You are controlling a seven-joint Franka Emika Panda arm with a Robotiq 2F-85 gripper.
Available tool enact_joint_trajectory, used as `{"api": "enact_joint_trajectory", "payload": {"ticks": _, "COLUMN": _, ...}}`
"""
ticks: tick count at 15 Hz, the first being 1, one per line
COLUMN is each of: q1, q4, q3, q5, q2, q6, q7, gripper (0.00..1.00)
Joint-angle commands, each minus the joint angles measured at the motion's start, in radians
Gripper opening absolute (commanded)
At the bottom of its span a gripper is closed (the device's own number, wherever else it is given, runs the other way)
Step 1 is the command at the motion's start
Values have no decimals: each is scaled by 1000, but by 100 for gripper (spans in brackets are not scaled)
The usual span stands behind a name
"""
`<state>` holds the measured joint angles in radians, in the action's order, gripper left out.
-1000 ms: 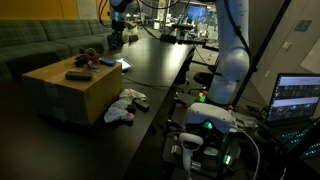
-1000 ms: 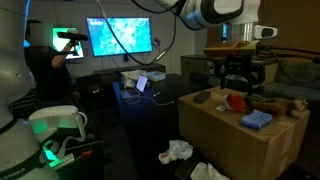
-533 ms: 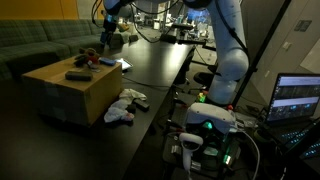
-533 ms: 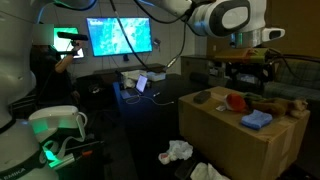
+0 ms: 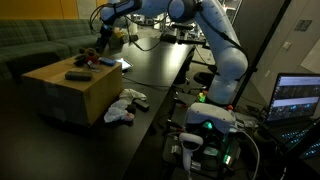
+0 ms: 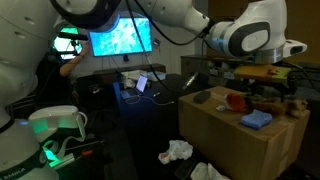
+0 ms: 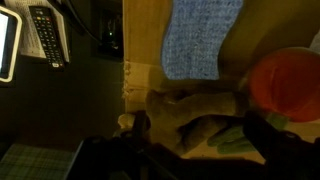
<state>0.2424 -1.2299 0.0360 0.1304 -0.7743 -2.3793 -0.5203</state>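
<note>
Over cardboard box: gripper hung above plush toy, fingers apart, nothing gripped. Toy lain near box edge, just beside orange object. Descent best centred on toy body, orange object avoided.

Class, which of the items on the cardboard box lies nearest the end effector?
The brown plush toy; the blue cloth and red object lie farther off.

The cardboard box looks matt, the blue cloth woven (rather coarse), the plush toy fuzzy.
</note>
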Motion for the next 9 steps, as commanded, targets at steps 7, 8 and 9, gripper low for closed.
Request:
{"api": "enact_joint_trajectory", "payload": {"ticks": 7, "q1": 54, "q4": 459, "q3": 96, "q5": 12, "q2": -329, "q6": 37, "q7": -25, "gripper": 100}}
{"api": "enact_joint_trajectory", "payload": {"ticks": 8, "q1": 53, "q4": 485, "q3": 98, "q5": 9, "q2": -350, "q6": 33, "q7": -25, "gripper": 100}}
{"api": "enact_joint_trajectory", "payload": {"ticks": 9, "q1": 54, "q4": 512, "q3": 101, "q5": 8, "q2": -370, "q6": 28, "q7": -25, "gripper": 100}}
